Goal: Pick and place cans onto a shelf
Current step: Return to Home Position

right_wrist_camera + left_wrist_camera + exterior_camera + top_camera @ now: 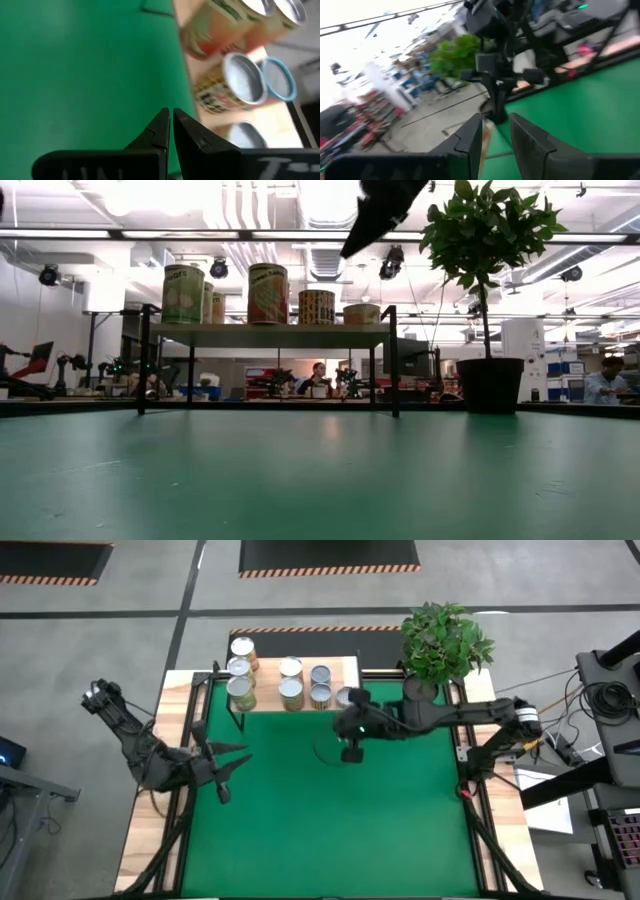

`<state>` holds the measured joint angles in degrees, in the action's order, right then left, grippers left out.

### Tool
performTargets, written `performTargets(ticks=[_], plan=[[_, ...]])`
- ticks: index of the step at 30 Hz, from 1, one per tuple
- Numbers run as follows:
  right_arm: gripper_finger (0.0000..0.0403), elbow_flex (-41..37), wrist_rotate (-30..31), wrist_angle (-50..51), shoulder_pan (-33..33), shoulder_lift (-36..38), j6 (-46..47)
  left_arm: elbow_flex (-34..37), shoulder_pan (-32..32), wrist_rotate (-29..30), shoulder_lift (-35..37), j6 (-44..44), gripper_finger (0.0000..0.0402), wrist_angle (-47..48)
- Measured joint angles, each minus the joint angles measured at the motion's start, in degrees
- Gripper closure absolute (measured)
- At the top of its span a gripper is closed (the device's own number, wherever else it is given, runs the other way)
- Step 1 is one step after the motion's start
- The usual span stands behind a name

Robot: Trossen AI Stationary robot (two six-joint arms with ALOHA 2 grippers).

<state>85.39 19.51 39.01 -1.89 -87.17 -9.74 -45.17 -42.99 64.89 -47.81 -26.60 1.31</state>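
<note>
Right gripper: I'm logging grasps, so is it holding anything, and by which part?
Nothing. The right gripper is shut and empty above the green mat, beside the shelf; the left gripper is empty too.

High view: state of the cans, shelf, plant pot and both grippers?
cans, upright, grouped on the shelf.
shelf, level on its legs, carrying the cans.
left gripper, open, empty, over the left edge of the mat.
right gripper, shut, empty, above the mat just in front of the shelf.
plant pot, upright, right of the shelf.
</note>
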Motion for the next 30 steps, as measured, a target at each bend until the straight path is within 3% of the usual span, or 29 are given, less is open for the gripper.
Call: performTargets(ticks=[6, 12, 21, 30], plan=[[0.0390, -12.5, 0.0, -12.8, 5.5, 7.2, -0.4, 0.0, -10.2, -0.1, 3.7, 10.6, 0.0320, 13.1], [0.0390, -27.6, 0.0, -28.3, 7.3, 16.8, -1.6, 2.0, -16.6, -0.1, 5.7, 17.3, 0.0320, 15.2], [0.0390, -46.1, -2.2, -43.8, 7.3, 30.7, -2.9, 8.4, -17.4, 0.0, 10.9, 20.5, 0.0320, 15.0], [0.0390, -57.3, -3.2, -48.0, 7.2, 43.3, -5.4, 19.6, -17.3, 2.9, 25.7, 24.6, 0.0325, 11.9]])
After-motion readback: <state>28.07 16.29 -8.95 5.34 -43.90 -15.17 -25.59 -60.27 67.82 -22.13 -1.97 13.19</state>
